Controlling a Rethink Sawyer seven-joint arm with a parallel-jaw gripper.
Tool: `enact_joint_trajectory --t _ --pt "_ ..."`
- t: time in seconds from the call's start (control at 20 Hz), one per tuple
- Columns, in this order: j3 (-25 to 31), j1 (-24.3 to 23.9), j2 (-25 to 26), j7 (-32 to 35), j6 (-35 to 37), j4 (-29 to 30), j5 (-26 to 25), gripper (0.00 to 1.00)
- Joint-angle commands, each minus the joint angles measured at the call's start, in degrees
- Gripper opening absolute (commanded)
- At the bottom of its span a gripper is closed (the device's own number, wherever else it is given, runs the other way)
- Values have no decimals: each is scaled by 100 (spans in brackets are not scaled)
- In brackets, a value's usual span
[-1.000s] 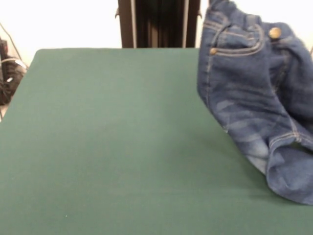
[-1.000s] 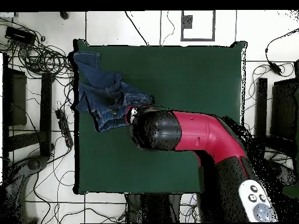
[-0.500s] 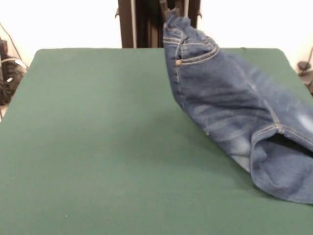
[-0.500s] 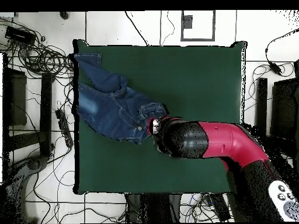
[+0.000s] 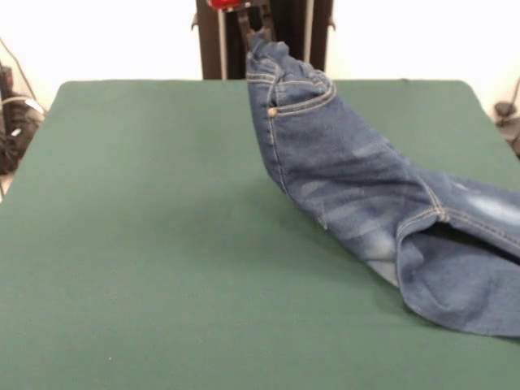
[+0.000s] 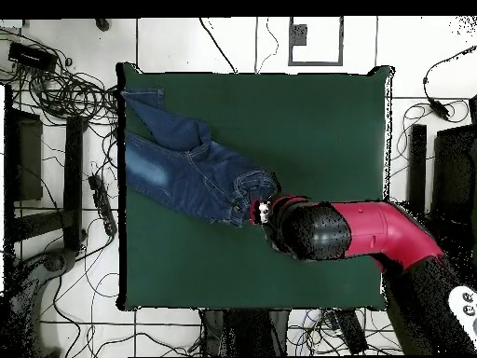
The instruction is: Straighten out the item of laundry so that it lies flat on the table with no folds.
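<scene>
Green table (image 5: 146,244) | 1 jeans (image 5: 357,195) | 1 claw (image 5: 252,24) gripping waistband

We find no readable text, label, brand, number or sign in either view. The jeans (image 5: 366,203) show only stitching and a rivet, with no lettering we can make out.

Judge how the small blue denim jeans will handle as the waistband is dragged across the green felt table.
The small blue denim jeans look floppy: the raised waistband drapes down from the gripper into soft folds. They probably trail rather than slide whole, since the legs lie on the green felt table. One leg overlaps the other, so bunching may persist.
</scene>
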Motion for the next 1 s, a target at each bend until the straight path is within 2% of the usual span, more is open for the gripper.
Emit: enact_joint_trajectory --t 0.05,0.5,1.0 --pt "890 -587 511 -2272 427 382 -675 0" --pt "1312 -1567 944 -3286 1113 142 -1107 0" --pt "1423 -2114 1229 -4334 1858 -360 -1369 0"
